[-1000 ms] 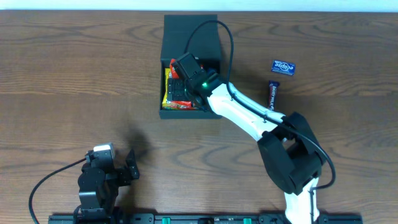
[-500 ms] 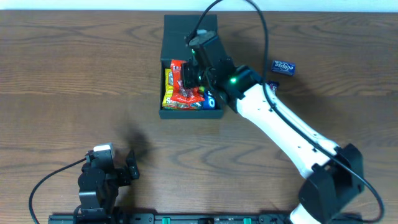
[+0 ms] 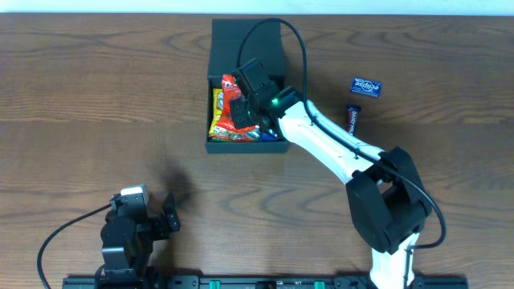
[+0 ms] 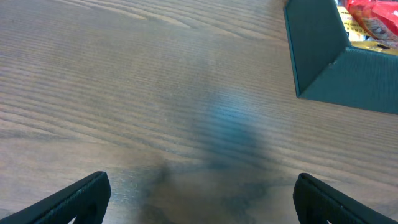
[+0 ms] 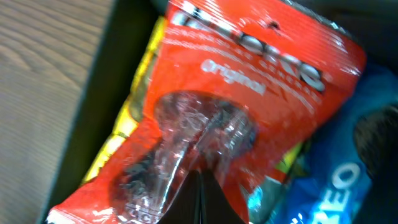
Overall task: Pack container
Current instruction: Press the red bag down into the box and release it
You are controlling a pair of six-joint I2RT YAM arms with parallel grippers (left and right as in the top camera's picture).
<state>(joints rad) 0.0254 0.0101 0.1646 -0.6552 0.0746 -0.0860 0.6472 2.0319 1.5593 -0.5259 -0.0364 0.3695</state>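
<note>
The dark teal container stands open at the table's back middle, its flap lid lying behind it. Inside lie a red snack packet, a yellow packet and a blue packet. My right gripper is down in the box with its jaws shut on the red packet, its plastic pinched between them. In the right wrist view its tips grip the red packet, with the yellow packet to the left and the blue one to the right. My left gripper hangs open over bare wood, the container's corner ahead to its right.
A small blue packet and a dark chocolate bar lie on the table right of the container. The left arm sits at the near left edge. The right arm's black cable arcs over the box.
The right gripper has gone from open to shut. It lifted toward the box's back, then came down onto the red packet. The left arm has not moved.
</note>
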